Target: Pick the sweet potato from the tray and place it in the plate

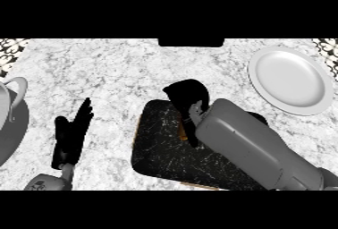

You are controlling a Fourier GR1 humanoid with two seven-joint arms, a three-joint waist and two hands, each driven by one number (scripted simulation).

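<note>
The marble counter (pixel 125 71) fills the frame, white with grey veining. At lower centre lies the dark speckled tray (pixel 162 147), its thin orange-brown edge showing along the left side and bottom. The right forearm crosses it from the lower right corner, and the right hand (pixel 188 96) hangs over the tray's upper edge, fingers curled downward. Whether they close on anything cannot be told, since the hand and wrist hide what lies beneath. A small orange sliver just left of the wrist may be the sweet potato (pixel 183 133); little of it shows. The white plate (pixel 290 80) sits at upper right, apart from the tray. A grey pot (pixel 10 120) shows at the left edge. The left hand (pixel 71 134) rests open at lower left, fingers straight.
</note>
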